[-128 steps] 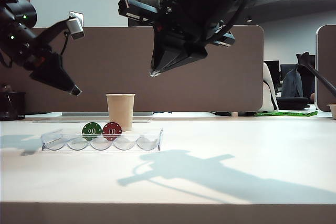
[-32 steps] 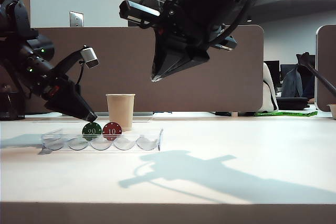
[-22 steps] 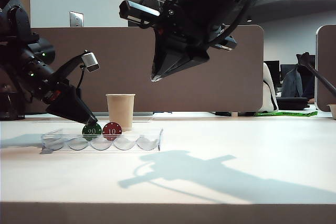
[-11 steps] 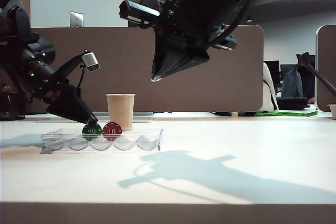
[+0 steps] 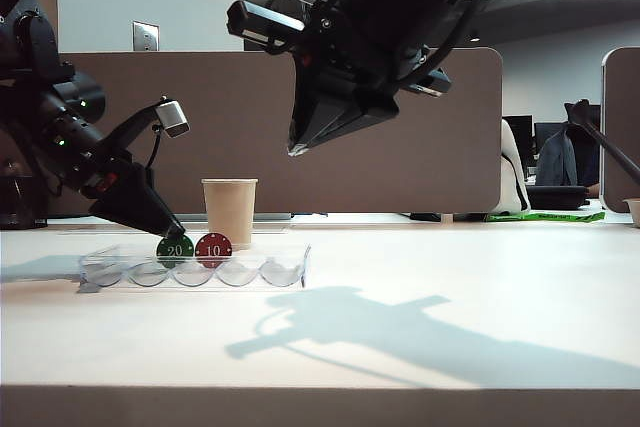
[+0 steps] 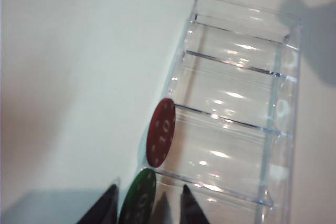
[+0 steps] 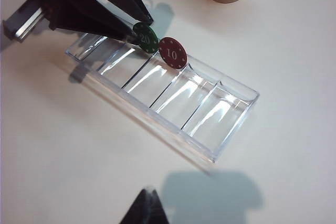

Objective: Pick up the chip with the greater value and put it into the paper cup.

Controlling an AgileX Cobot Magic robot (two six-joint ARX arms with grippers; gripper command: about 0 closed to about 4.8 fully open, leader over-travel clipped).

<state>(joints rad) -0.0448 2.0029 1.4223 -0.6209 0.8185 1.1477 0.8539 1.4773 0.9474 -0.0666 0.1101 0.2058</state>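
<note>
The small round green chip marked 20 (image 5: 175,249) stands on edge, its face toward the exterior camera, at the far wall of the clear scalloped plastic tray (image 5: 285,269) on the white bench (image 5: 450,277), touching the red chip marked 10 (image 5: 213,248). The left gripper (image 6: 146,201) straddles the green chip with dark tapered fingers apart, its grip uncertain. The smooth tan tapered paper cup (image 5: 230,211) stands upright just behind; the right gripper (image 5: 292,143) hangs high, only one dark tip showing in its wrist view, shut and empty.

chip tray (image 7: 220,124): clear glossy plastic, bright glints on its ridges
paper cup (image 5: 229,209): matt tan paper
green chip (image 7: 145,37): smooth (red chip (image 7: 172,52) likewise)
table (image 5: 420,347): pale, matt
left gripper (image 6: 148,203): dark, matt fingers
</note>
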